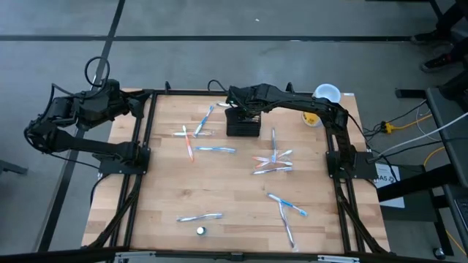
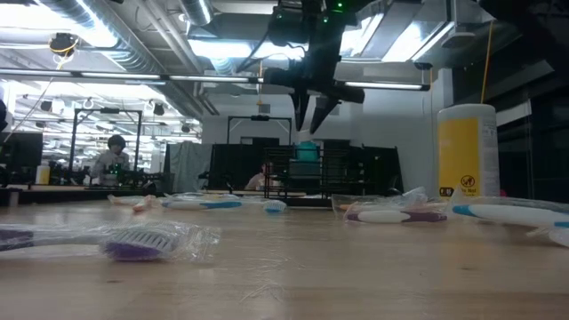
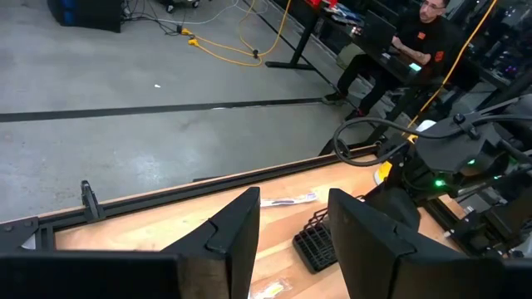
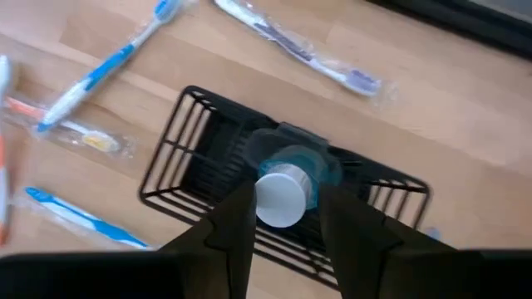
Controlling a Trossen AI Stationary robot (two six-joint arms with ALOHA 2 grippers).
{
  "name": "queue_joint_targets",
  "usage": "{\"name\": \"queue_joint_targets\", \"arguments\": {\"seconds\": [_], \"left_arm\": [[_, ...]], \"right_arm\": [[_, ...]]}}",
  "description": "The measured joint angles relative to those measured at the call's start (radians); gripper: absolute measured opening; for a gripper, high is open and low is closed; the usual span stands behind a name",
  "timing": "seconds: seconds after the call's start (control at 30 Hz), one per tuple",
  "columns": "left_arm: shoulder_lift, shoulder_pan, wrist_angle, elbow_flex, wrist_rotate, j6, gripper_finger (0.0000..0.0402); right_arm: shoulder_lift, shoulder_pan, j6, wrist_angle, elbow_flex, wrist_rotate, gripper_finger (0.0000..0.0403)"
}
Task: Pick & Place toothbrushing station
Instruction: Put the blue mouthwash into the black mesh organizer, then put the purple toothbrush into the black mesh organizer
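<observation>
The toothbrushing station, a low black wire caddy [image 1: 243, 126], rests by its base on the wooden table at the far middle. It also shows in the right wrist view [image 4: 187, 158], the low view [image 2: 342, 173] and the left wrist view [image 3: 314, 246]. A teal thing with a round white end [image 4: 283, 195] stands inside it. My right gripper [image 2: 313, 117] hangs open above the caddy, fingers pointing down and clear of it; in its own view [image 4: 285, 218] the fingers frame the white end. My left gripper [image 3: 291, 228] is open and empty at the table's far left corner [image 1: 140, 107].
Several wrapped toothbrushes lie scattered over the table, some near the caddy [image 1: 205, 120], some at mid right [image 1: 273, 162] and near the front [image 1: 287, 204]. A white canister with a yellow label stands at the far right. People sit in the room beyond.
</observation>
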Motion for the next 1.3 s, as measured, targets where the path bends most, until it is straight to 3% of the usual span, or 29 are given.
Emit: {"name": "queue_joint_targets", "arguments": {"seconds": [1.2,1.3], "left_arm": [[0.0,0.0,0.0,0.0,-0.01,-0.001,0.0139],[0.0,0.0,0.0,0.0,-0.009,-0.001,0.0139]], "right_arm": [[-0.031,-0.006,-0.078,0.023,-0.003,0.094,0.0133],[-0.031,-0.016,-0.078,0.021,-0.003,0.062,0.0133]]}}
